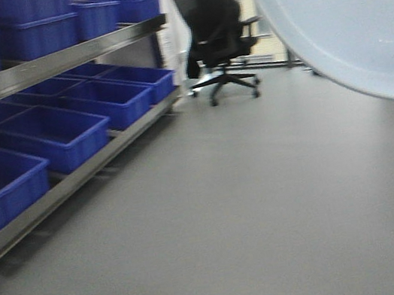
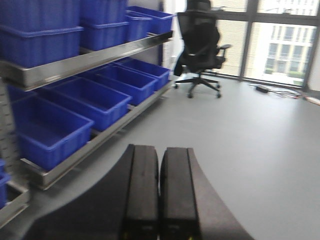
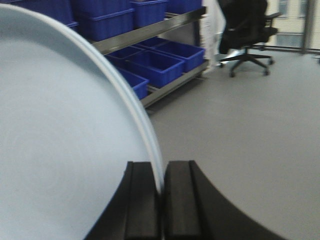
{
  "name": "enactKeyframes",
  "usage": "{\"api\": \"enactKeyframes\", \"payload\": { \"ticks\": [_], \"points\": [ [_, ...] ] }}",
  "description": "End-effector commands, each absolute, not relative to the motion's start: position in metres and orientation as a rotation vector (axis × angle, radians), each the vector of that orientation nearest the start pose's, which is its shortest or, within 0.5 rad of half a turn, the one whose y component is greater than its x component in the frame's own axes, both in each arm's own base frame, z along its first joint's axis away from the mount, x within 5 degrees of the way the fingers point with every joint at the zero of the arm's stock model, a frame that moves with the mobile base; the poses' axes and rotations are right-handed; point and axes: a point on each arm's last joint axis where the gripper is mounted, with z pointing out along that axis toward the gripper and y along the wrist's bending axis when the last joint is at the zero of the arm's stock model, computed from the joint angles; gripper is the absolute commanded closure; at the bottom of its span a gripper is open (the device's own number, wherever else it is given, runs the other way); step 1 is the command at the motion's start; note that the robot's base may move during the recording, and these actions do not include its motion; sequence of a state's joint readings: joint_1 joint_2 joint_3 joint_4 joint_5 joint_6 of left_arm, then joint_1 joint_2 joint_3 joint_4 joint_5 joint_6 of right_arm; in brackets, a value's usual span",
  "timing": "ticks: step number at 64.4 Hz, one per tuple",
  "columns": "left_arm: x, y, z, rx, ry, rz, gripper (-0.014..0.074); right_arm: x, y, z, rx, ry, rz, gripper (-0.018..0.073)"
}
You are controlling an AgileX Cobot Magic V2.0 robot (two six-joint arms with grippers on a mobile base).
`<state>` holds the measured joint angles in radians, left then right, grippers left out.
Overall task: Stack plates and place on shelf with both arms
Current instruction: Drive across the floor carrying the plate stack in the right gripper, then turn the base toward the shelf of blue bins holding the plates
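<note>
Right wrist view, item: my right gripper [image 3: 161,200] pinches the rim of a pale plate [image 3: 60,140], held on edge, face leftward. The shelf [image 3: 150,31] lies ahead-left of it; my left gripper [image 2: 160,195] is closed, empty.

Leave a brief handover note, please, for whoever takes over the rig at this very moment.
Left gripper: shut, holding nothing.
Right gripper: shut on the rim of a plate, which is held in the air. I cannot tell whether a second plate is stacked with it.
Shelf: on the left of the front view, its tiers loaded with blue crates. No plate shows on it.
Done: a plate is lifted.
Left: confirm the stack, bring it to the shelf and set it down with both arms.
</note>
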<state>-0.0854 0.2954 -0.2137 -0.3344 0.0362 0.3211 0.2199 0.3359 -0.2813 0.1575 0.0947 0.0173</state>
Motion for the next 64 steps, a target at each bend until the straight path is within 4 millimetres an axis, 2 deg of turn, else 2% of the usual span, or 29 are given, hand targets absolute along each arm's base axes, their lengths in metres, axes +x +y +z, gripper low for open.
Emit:
{"api": "enactKeyframes", "payload": {
  "ticks": [1,64],
  "points": [
    [0.0834,-0.0062,0.2808,0.042,1.506,-0.076,0.0516,0.0837,0.0187,0.297,-0.035,1.508,0.316,0.0503],
    [0.0834,-0.0062,0.2808,0.042,1.506,-0.076,0.0516,0.0837,0.0187,0.297,-0.035,1.508,0.316,0.0503]
  ]
}}
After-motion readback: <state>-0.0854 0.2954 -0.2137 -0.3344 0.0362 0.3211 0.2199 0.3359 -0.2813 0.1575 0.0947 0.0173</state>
